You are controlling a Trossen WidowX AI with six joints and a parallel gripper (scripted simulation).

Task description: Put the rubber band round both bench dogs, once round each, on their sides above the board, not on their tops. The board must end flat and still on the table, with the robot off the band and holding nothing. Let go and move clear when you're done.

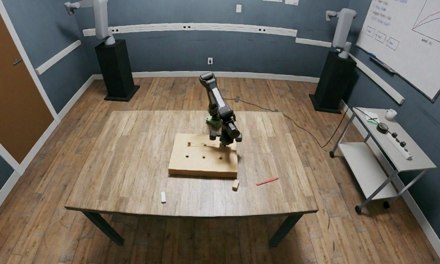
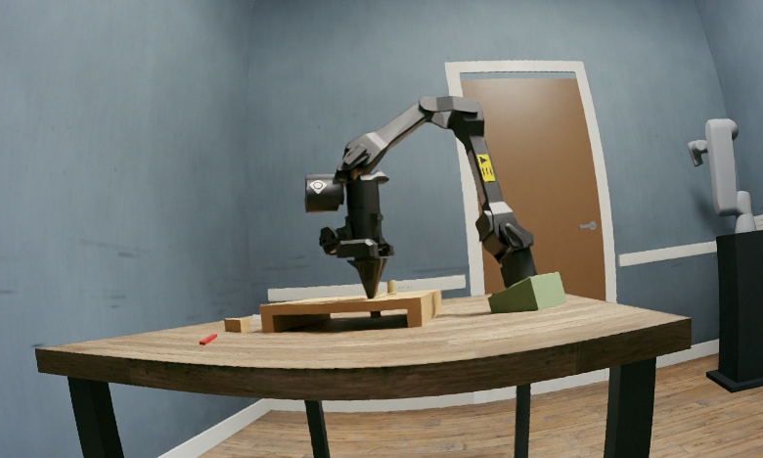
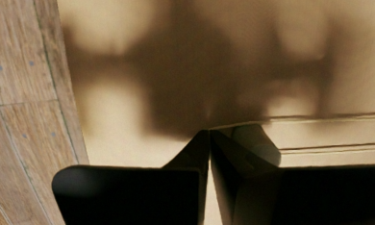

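The tan board (image 1: 203,159) lies flat on the table and also shows in the exterior view (image 2: 350,307). One bench dog (image 1: 188,143) stands at the board's far left, and its top shows in the exterior view (image 2: 391,286). The other dog (image 3: 257,144) stands right beside my fingertips in the wrist view. The rubber band (image 3: 324,117) runs as two thin taut lines from the fingertips and this dog towards the right. It is a faint line in the top view (image 1: 203,143). My gripper (image 1: 224,143) (image 2: 371,293) (image 3: 208,137) points straight down at the board, shut on the band's end.
Several round holes (image 1: 203,157) mark the board. A loose wooden block (image 1: 235,184), a red stick (image 1: 267,181) and a small white piece (image 1: 163,197) lie on the table in front of the board. The arm's green base (image 2: 526,292) stands behind the board.
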